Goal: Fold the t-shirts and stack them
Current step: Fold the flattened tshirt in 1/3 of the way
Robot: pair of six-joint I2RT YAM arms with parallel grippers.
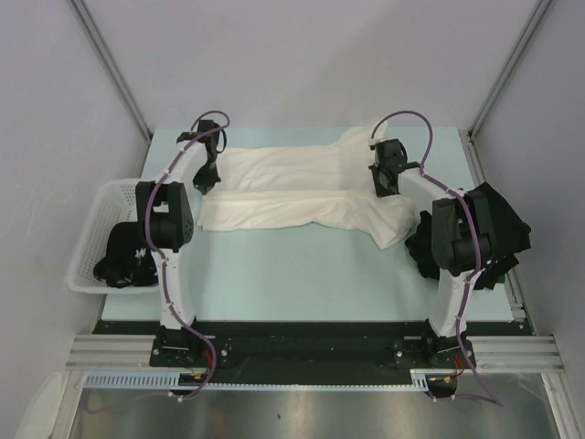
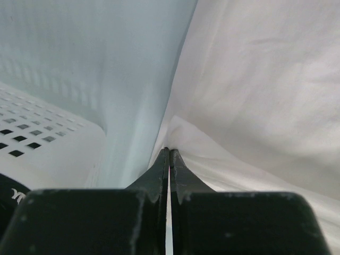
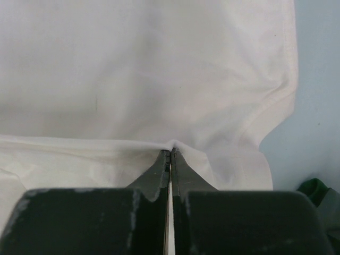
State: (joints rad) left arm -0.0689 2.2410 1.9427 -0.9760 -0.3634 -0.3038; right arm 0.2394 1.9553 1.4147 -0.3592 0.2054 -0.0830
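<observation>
My left gripper (image 2: 169,155) is pinching the cream-white t-shirt (image 1: 292,187) at its 9 o'clock edge, my right gripper (image 3: 170,155) pinching its 3 o'clock side; the shirt is lying across the counter (image 1: 302,274), black t-shirts (image 1: 507,224) sitting heaped at 3 o'clock

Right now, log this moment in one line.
left gripper: shut on cream t-shirt | right gripper: shut on cream t-shirt | fold: underway

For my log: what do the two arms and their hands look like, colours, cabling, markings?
Both the left arm and right arm have white links with bulky black joint housings; a purple cable loops along each. The left hand and right hand are matte black: blocky bodies, two fingers tapering to thin tips. No markings show.
</observation>
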